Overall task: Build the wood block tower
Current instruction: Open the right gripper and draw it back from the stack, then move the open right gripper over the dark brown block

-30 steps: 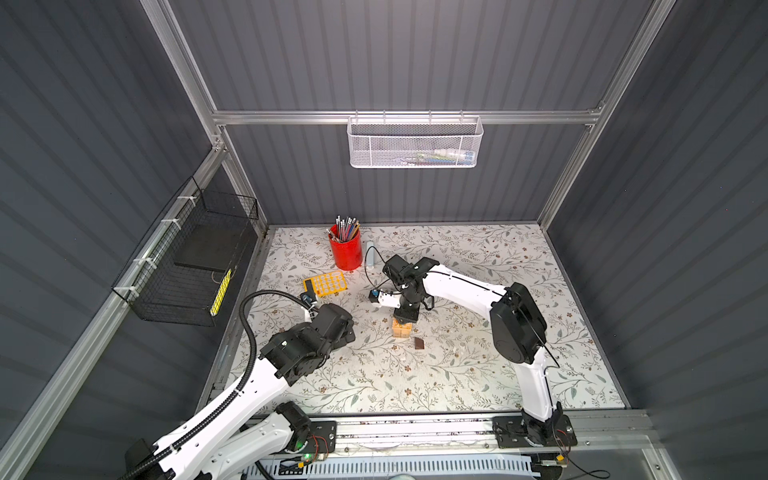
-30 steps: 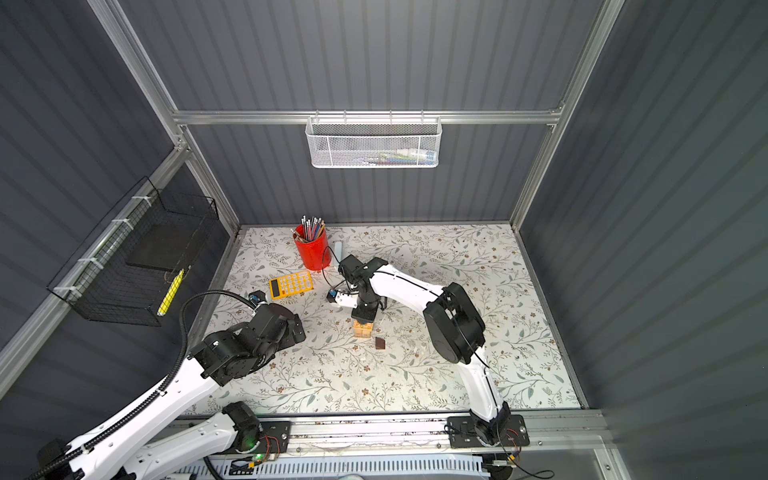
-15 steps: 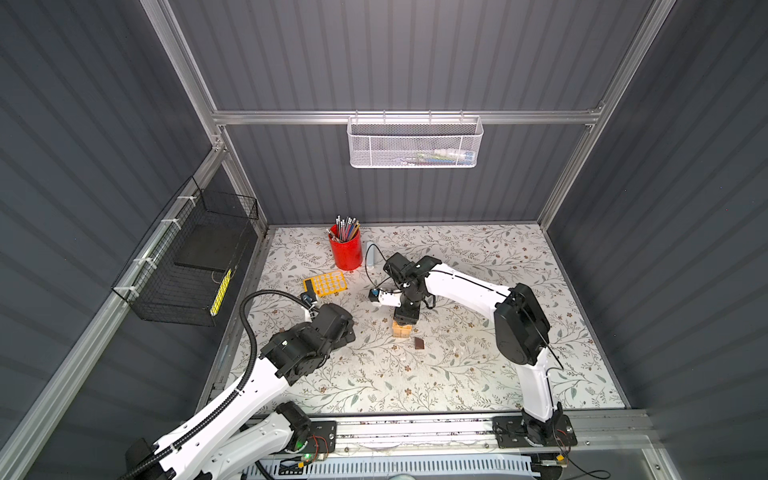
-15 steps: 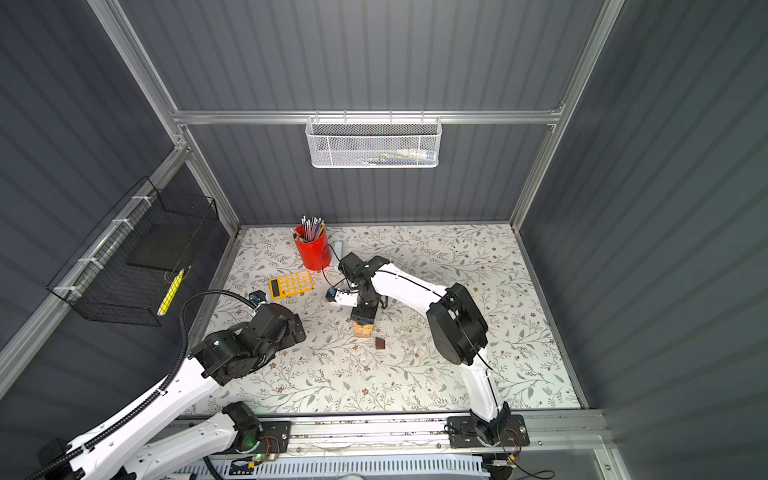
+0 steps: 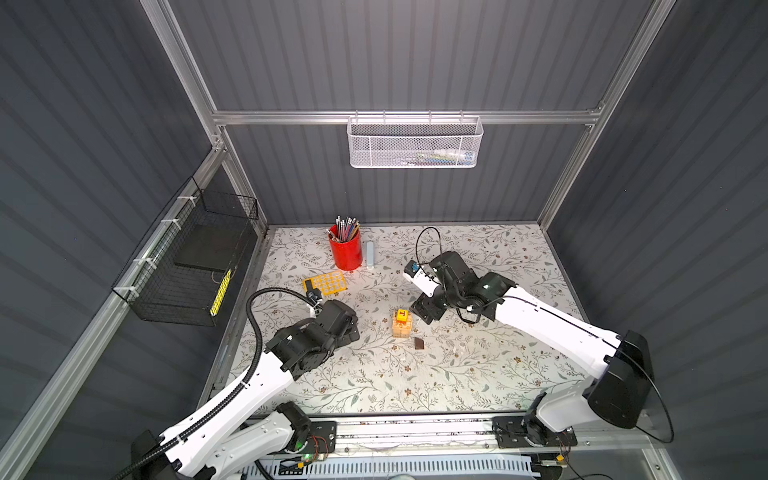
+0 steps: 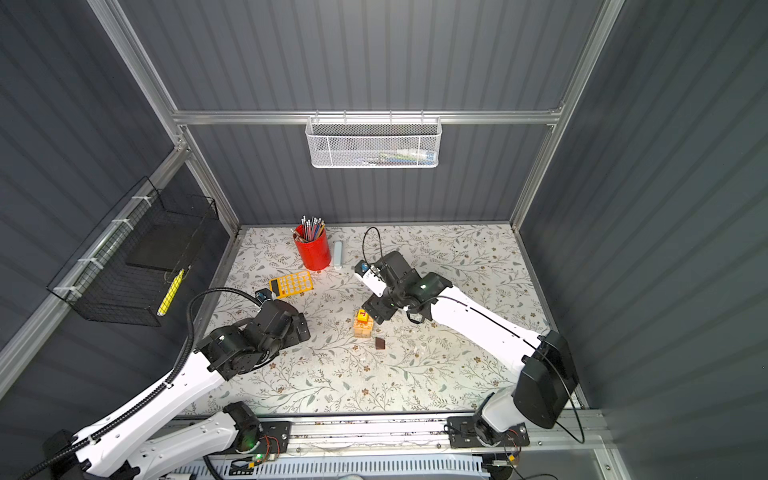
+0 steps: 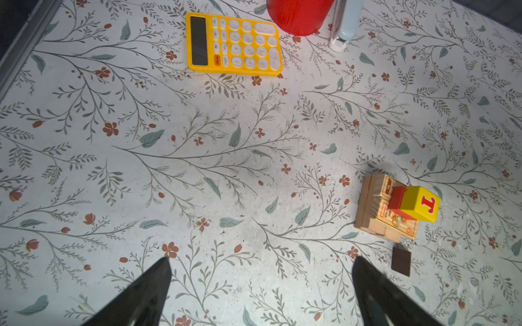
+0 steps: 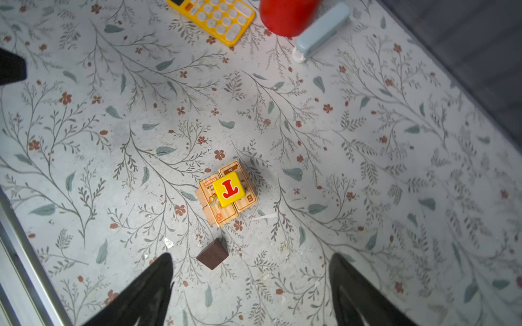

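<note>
The wood block tower [image 5: 402,327] stands near the middle of the floral table [image 5: 478,374], just beside the right gripper [image 5: 427,312] and well apart from the left gripper [image 7: 261,261]. In both top views the tower is small and its layers are hard to tell apart. The fingers of both claws merge there with the dark gripper bodies, so their spread is hard to read. The wrist views settle it: each claw is spread wide, with only bare table between the fingers. Only the dark finger ends show, as the picture edge cuts off the rest.

The right wrist view looks almost straight down on the yellow cube [image 8: 228,189] with its red letter, which hides what lies beneath. The left wrist view, from the side, shows a red cube [image 7: 397,197] tucked under it, on printed pale blocks over tan planks. The dark brown wedge [image 8: 212,257] lies on the table just beside the tower, apart from it.

The red pencil cup [image 5: 345,251] shows its pencils only in the top views. The yellow calculator [image 7: 234,45] is whole in the left wrist view and cut off in the right one
</note>
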Robot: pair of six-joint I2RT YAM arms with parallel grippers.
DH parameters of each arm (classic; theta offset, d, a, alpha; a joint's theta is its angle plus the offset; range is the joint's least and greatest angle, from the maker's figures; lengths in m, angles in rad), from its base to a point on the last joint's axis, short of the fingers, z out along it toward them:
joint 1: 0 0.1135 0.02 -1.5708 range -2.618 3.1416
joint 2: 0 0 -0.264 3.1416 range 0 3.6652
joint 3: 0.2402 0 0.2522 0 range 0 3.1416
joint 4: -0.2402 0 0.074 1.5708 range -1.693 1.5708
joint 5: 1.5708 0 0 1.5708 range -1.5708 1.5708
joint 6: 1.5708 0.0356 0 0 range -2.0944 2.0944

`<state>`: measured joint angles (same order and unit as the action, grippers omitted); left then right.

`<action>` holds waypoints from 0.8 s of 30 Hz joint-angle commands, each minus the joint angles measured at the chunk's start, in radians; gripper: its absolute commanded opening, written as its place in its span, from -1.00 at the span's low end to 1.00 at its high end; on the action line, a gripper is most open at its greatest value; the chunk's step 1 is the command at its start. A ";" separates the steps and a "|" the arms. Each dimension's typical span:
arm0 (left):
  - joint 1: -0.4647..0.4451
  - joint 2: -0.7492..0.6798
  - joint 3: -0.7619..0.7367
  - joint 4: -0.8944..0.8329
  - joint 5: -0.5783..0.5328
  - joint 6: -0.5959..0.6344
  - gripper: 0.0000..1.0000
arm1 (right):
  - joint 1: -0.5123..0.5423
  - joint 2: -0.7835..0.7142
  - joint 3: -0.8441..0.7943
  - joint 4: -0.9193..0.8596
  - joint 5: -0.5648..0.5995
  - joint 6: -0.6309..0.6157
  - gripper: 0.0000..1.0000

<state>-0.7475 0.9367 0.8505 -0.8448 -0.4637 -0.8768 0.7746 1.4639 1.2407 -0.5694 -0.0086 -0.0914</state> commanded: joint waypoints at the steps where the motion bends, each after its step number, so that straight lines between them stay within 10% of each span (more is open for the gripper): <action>1: -0.006 0.006 0.020 0.020 0.043 0.025 0.99 | -0.003 -0.010 -0.086 0.000 0.057 0.325 0.66; 9: -0.004 0.022 0.001 0.066 0.079 0.029 0.99 | 0.047 -0.039 -0.349 0.128 0.003 0.619 0.60; 24: -0.005 -0.023 -0.029 0.048 0.053 0.009 0.99 | 0.061 -0.018 -0.567 0.585 -0.169 0.084 0.52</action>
<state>-0.7479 0.9314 0.8288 -0.7769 -0.3992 -0.8680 0.8421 1.4456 0.7063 -0.1162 -0.1139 0.1200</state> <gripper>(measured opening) 0.996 0.761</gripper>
